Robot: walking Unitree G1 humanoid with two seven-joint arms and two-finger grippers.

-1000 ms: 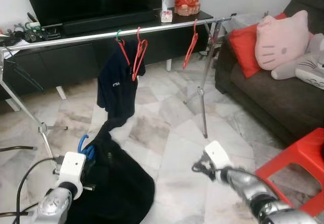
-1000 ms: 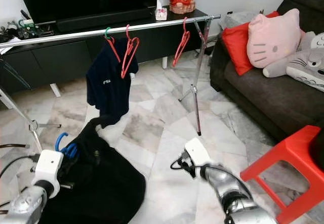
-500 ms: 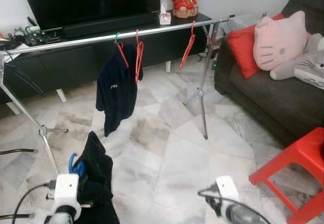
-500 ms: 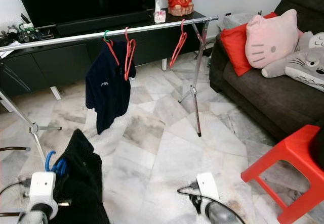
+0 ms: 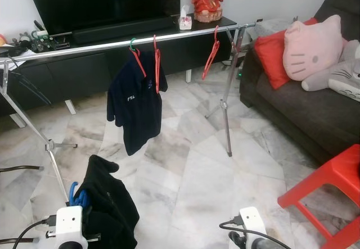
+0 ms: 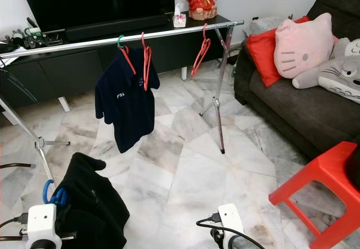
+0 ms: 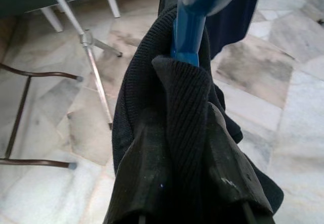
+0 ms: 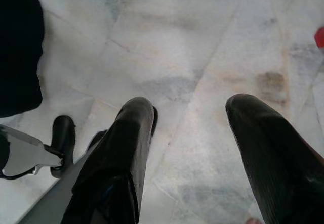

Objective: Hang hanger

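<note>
The left gripper point(image 7: 190, 183) sits low at the robot's left, its two black fingers point(image 7: 147, 178) closed on a black ribbed knit garment point(image 7: 182, 113) that drapes over a blue plastic hanger point(image 7: 190, 27). In the left eye view the blue hook point(image 5: 76, 193) pokes out beside the bunched dark cloth point(image 5: 109, 204), just above the white wrist housing, and the garment hangs clear above the pale marble tile floor point(image 5: 197, 170).

The right gripper point(image 8: 190, 133) hangs low at the robot's right, its fingers point(image 8: 121, 148) spread wide apart with nothing between them, only floor beneath.

Ahead stands a long silver clothes rail point(image 5: 84, 48) on tripod legs, in front of a black low TV cabinet point(image 5: 73, 69). On the rail hang a navy short-sleeved shirt point(image 5: 135, 105) on a red hanger with a green hook point(image 5: 133, 42), a bare red hanger point(image 5: 156, 60) just beside it, and another bare red hanger point(image 5: 211, 52) further to the right, near the rail's right tripod.

To the right, a dark sofa point(image 5: 292, 108) carries a red cushion point(image 5: 270, 52) and a pink cat-face pillow point(image 5: 312, 46). A red plastic stool point(image 5: 332, 187) stands nearer the robot.
</note>
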